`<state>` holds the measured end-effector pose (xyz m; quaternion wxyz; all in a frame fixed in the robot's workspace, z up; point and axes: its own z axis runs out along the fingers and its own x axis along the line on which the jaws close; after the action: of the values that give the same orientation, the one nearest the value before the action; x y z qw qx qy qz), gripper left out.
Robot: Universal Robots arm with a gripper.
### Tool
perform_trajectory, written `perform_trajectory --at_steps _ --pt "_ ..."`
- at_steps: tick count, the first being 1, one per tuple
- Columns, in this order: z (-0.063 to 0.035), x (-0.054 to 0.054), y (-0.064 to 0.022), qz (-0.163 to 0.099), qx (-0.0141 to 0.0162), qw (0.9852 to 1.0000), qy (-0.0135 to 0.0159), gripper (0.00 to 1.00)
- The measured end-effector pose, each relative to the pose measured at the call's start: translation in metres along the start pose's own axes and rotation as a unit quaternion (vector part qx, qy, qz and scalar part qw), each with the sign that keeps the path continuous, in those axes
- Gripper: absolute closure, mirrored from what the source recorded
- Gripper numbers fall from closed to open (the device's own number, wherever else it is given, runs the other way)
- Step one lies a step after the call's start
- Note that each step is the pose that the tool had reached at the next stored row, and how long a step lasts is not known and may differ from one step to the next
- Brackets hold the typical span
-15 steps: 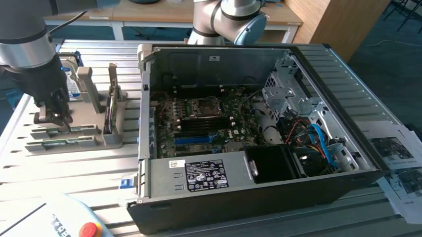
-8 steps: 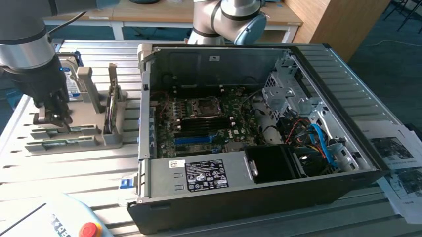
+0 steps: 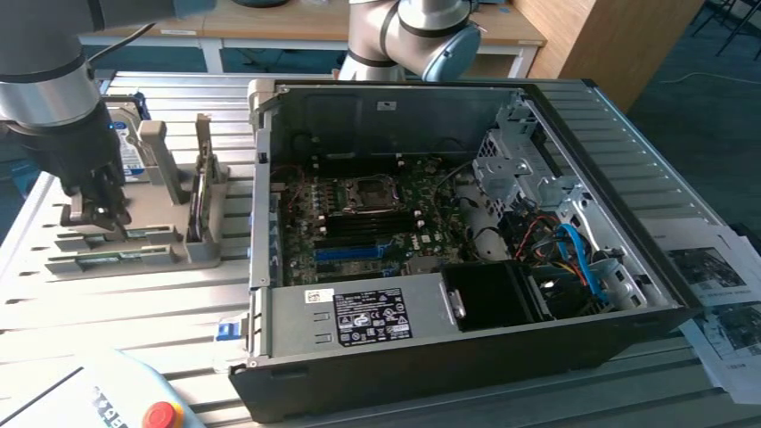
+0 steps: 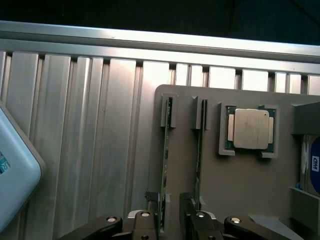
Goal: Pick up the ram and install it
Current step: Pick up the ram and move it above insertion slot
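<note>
Now: jaws part open, fingers (image 4: 144,223) low over the grey holder (image 4: 250,195) on the slatted aluminium table (image 4: 75,130). The ram (image 4: 163,165) stands on edge in a slot of the holder, one end running in between the two fingers. It sits closer to one finger than to the other. Whether either finger touches it cannot be told. Ram not lifted; seated in the holder.

Second green strip (image 4: 199,150) stands on edge in the neighbouring slot, parallel to the ram and just beside it; one end passes behind the other finger. Past that strip, a processor (image 4: 249,128) lies flat in a square recess of the holder, metal lid up. At the holder's edge beyond it, a hard drive (image 4: 312,165) with a blue-and-white label.

Exterior view: arm (image 3: 48,89) reaches down to the holder at the exterior view's left, apart from the open computer case (image 3: 416,383), which lies on its side on the table. Motherboard (image 3: 369,205) exposed inside, blue slot (image 3: 351,252) on it. White pendant (image 3: 84,388) with a red button lies on the table near the case's corner. Printed sheets (image 3: 725,276) lie at the exterior view's right of the case.
</note>
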<state>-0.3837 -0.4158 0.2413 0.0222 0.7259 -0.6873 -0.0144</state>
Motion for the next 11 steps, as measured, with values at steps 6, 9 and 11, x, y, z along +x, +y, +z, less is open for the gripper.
perform_trajectory --at_steps 6,9,11 --pt "0.0047 -0.0001 -0.0002 0.000 0.0000 1.0000 0.0000 0.69" --pt "0.0069 -0.0001 -0.0003 0.000 0.0000 1.0000 0.0000 0.69" --pt "0.0084 -0.0001 -0.0004 0.000 0.0000 1.0000 0.0000 0.69"
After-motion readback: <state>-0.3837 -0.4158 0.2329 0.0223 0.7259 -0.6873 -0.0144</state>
